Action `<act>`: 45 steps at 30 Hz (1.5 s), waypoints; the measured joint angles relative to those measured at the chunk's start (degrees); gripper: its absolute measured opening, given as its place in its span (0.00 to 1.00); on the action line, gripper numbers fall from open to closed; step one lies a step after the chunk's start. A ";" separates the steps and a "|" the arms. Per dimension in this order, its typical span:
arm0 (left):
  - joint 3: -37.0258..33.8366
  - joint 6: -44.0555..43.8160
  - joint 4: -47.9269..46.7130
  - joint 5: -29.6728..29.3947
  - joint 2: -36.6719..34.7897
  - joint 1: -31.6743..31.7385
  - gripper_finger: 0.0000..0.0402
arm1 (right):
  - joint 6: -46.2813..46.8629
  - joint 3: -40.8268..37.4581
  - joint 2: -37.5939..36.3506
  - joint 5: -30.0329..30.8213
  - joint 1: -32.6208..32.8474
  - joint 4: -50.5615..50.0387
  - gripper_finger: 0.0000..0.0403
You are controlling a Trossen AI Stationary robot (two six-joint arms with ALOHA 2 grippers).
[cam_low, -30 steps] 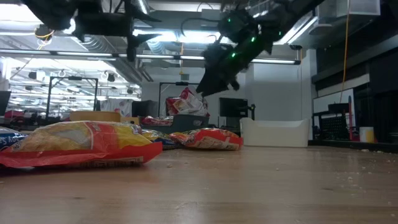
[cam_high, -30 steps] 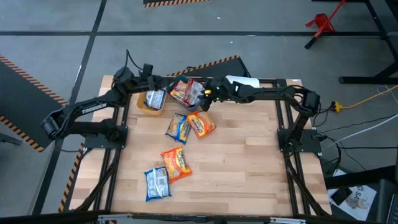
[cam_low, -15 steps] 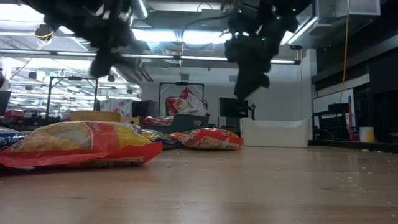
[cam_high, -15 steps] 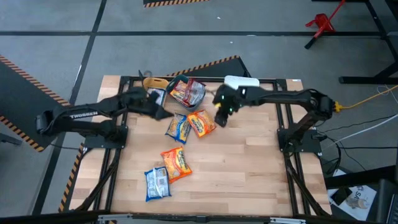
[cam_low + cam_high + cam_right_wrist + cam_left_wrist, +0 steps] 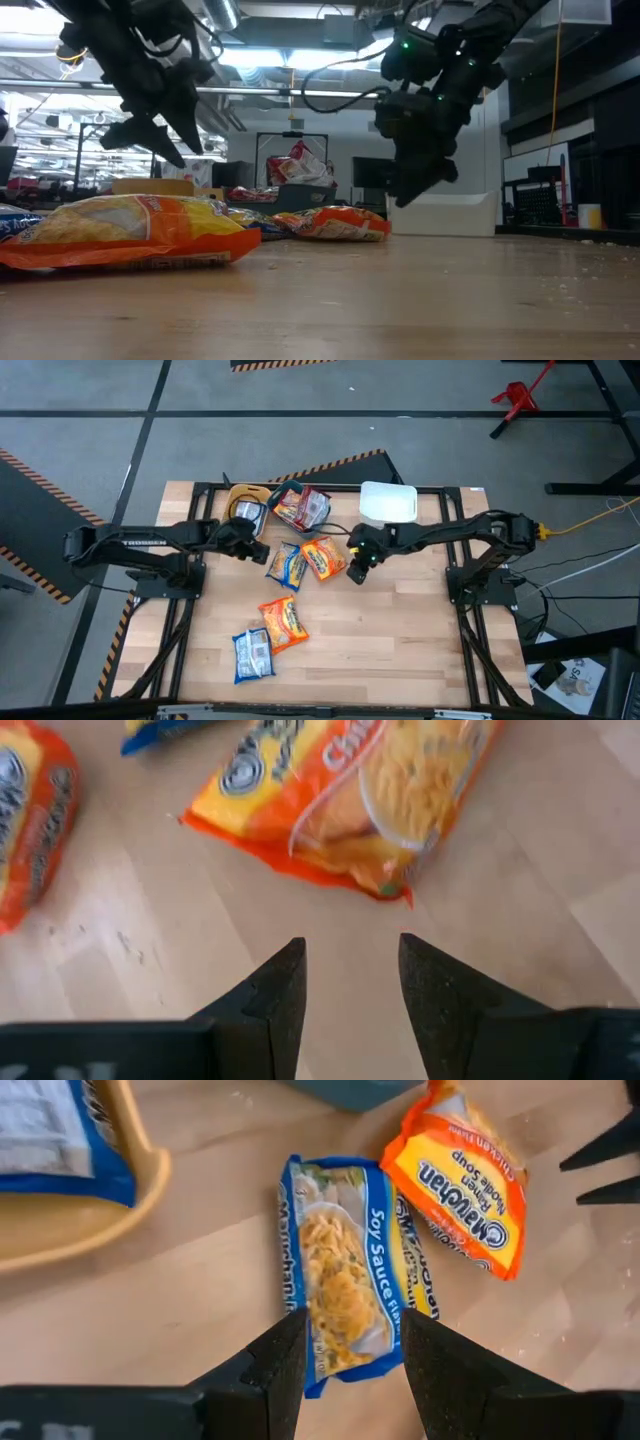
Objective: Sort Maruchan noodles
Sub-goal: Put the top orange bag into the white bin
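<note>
high view: both pincers, left [image 5: 256,550] and right [image 5: 357,570], hover spread (empty) flanking two packets [image 5: 305,560].

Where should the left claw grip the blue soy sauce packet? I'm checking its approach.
Probably across the narrow width of the blue soy sauce packet from above: it lies flat, one long edge overlapping another packet. The open left claw already frames its near end.

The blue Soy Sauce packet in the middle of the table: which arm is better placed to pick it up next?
Left, probably. The left gripper is open and lined up over the blue Soy Sauce packet. The right gripper, also open, points at the orange packet beside it instead.
</note>
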 joint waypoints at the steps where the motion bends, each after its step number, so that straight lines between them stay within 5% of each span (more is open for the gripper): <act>1: 0.00 -0.22 0.63 0.11 0.85 -0.32 0.38 | 0.17 -0.02 0.00 0.23 -0.10 0.96 0.36; 6: 0.00 -1.76 5.52 0.34 4.63 -2.23 0.38 | 0.26 -0.02 0.00 -0.23 -0.58 7.33 0.42; 18: 0.00 -3.21 8.48 -1.20 8.49 -5.47 0.38 | 1.57 0.00 4.38 1.17 -1.93 10.60 0.78; 27: 0.00 -3.79 9.19 -4.19 8.45 -6.66 0.38 | -4.28 0.02 9.74 2.35 -1.24 14.80 0.81; 35: 0.00 -4.67 9.94 -4.13 8.45 -6.66 0.38 | -5.54 0.08 12.22 6.21 -1.26 15.70 0.66; 45: 0.00 -4.65 10.02 -4.35 8.45 -6.66 0.38 | -4.73 0.11 12.44 4.73 -1.28 15.55 0.07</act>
